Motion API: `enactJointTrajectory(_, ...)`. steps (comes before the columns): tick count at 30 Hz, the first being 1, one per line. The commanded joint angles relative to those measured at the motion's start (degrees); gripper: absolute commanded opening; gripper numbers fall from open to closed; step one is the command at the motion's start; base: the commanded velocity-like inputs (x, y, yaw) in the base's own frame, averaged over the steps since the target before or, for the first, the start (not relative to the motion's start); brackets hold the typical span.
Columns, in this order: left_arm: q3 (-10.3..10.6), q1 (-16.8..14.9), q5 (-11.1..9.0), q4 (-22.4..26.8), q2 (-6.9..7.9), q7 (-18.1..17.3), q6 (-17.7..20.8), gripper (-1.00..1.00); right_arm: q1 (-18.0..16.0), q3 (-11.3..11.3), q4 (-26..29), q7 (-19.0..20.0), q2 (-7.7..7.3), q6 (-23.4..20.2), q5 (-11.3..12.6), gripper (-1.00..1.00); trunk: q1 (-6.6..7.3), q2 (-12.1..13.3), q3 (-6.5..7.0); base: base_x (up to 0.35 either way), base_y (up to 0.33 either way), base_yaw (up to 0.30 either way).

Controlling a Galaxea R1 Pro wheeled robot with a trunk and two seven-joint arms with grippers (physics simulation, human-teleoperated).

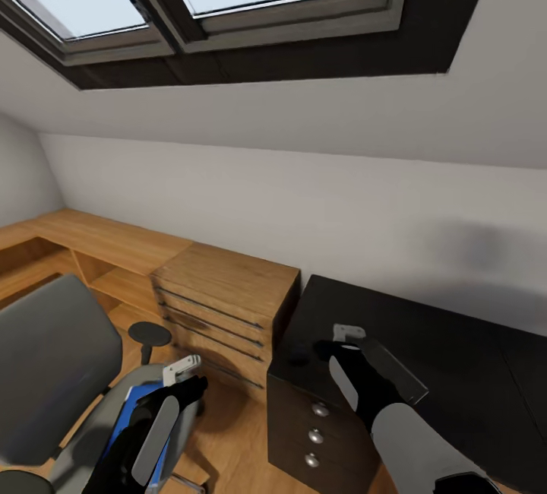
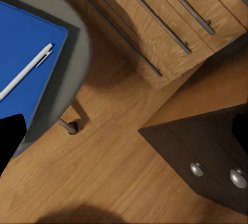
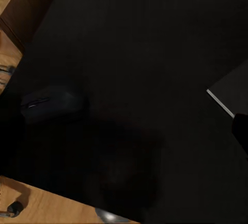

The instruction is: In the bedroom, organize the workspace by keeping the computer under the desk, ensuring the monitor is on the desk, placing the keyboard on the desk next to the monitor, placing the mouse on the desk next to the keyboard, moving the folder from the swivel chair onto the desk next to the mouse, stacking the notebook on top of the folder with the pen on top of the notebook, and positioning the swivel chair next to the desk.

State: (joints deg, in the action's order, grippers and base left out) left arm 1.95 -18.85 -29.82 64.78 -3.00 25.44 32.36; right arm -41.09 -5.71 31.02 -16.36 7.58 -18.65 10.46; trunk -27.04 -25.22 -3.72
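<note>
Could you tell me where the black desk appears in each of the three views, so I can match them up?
Head view: the desk is at lower right, drawer front facing the chair.
Left wrist view: its drawer corner sits at lower right, with the round knobs.
Right wrist view: its dark top spans most of the picture.
Shared landmark: the wood floor bordering the desk.

Glossy black desk (image 1: 456, 357) with 3 metal knobs; grained wood dresser (image 1: 228, 289); matt blue folder (image 2: 26, 59).
</note>
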Motion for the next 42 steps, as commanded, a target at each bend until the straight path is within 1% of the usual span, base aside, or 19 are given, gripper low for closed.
enactJointTrajectory(1, 0.1, 0.0, -0.6, 0.1, 0.02, 0.5, 0.1, 1.00, 0.0, -0.4, 0.1, -0.5, -0.04, -0.3, 0.6, 1.00, -0.07, -0.1, -0.13, 0.320, 0.112, 0.000)
enactJointTrajectory(8, 0.1, 0.0, -0.8, 0.3, 0.02, 0.4, 0.1, 1.00, 0.0, -0.4, -0.2, -0.5, -0.11, -0.3, 0.5, 1.00, -0.07, -0.1, -0.13, 0.039, 0.061, 0.000)
enactJointTrajectory(13, 0.2, 0.0, -0.8, 0.4, 0.02, 0.4, 0.1, 1.00, 0.0, -0.5, -0.4, -0.5, -0.05, -0.3, 0.4, 1.00, -0.07, -0.1, -0.13, 0.001, 0.203, 0.000)
enactJointTrajectory(18, 0.3, 0.0, -0.9, 1.0, -0.02, 0.4, 0.2, 1.00, 0.0, -0.7, -0.5, -0.6, 0.17, -0.3, 0.4, 1.00, -0.07, -0.1, -0.13, 0.000, 0.056, 0.000)
enactJointTrajectory(20, 0.3, -0.1, -0.9, 3.5, -0.08, 0.4, 0.4, 1.00, 0.0, -1.1, -0.9, -0.6, 0.31, -0.3, 0.4, 1.00, -0.07, -0.1, -0.13, 0.000, 0.011, 0.000)
enactJointTrajectory(24, 0.4, 0.2, -1.0, 10.4, -0.14, 0.3, 0.7, 1.00, -0.1, -1.6, -2.6, -0.6, 0.74, -0.4, 0.4, 1.00, -0.07, -0.1, -0.13, 0.000, 0.004, 0.000)
enactJointTrajectory(25, 0.4, 0.5, -1.0, 11.7, -0.14, 0.3, 0.8, 1.00, -0.1, -1.6, -2.7, -0.7, 0.92, -0.4, 0.4, 1.00, -0.07, -0.1, -0.13, 0.000, 0.002, 0.000)
enactJointTrajectory(26, 0.4, 1.3, -1.0, 14.0, -0.18, 0.3, 1.2, 1.00, -0.2, -1.6, -3.0, -0.7, 1.29, -0.5, 0.3, 1.00, -0.07, -0.1, -0.13, 0.000, 0.001, 0.000)
enactJointTrajectory(28, 0.4, 2.0, -1.0, 16.0, -0.22, 0.3, 1.8, 1.00, -0.4, -1.6, -3.2, -0.8, 1.55, -0.6, 0.3, 1.00, -0.07, -0.1, -0.13, 0.000, 0.000, 0.000)
enactJointTrajectory(29, 0.4, 3.0, -1.1, 20.2, -0.30, 0.3, 4.2, 1.00, -2.4, -1.6, -3.8, -0.8, 1.83, -0.8, 0.3, 1.00, -0.07, -0.1, -0.13, 0.000, 0.000, 0.000)
enactJointTrajectory(32, 0.4, 3.4, -1.8, 22.7, -0.32, 0.4, 5.7, 1.00, -4.6, -1.5, -5.6, -0.9, 1.82, -0.7, 0.5, 1.00, -0.07, -0.1, -0.13, 0.000, 0.000, 0.000)
enactJointTrajectory(33, 0.4, 3.7, -2.9, 24.1, -0.33, 0.4, 6.4, 1.00, -6.4, -1.4, -8.2, -0.9, 1.82, -0.4, 0.7, 1.00, -0.29, -0.5, -0.31, 0.000, 0.000, 0.000)
enactJointTrajectory(35, 0.4, 3.8, -3.3, 24.5, -0.33, 0.4, 6.6, 1.00, -6.9, -1.3, -9.2, -0.8, 1.80, 0.0, 0.8, 1.00, -0.73, -1.3, -0.67, 0.000, 0.000, 0.000)
enactJointTrajectory(40, 0.4, 4.2, -3.8, 25.0, -0.33, 0.4, 6.9, 1.00, -7.6, -1.2, -10.7, -0.9, 1.75, 4.0, 0.8, 1.00, -1.83, -3.3, -1.56, 0.000, 0.000, 0.000)
enactJointTrajectory(42, 0.4, 4.2, -3.8, 25.0, -0.32, 0.4, 6.9, 1.00, -7.6, -1.2, -10.9, -0.9, 1.71, 4.7, 0.7, 1.00, -2.27, -4.1, -1.92, 0.000, 0.000, 0.000)
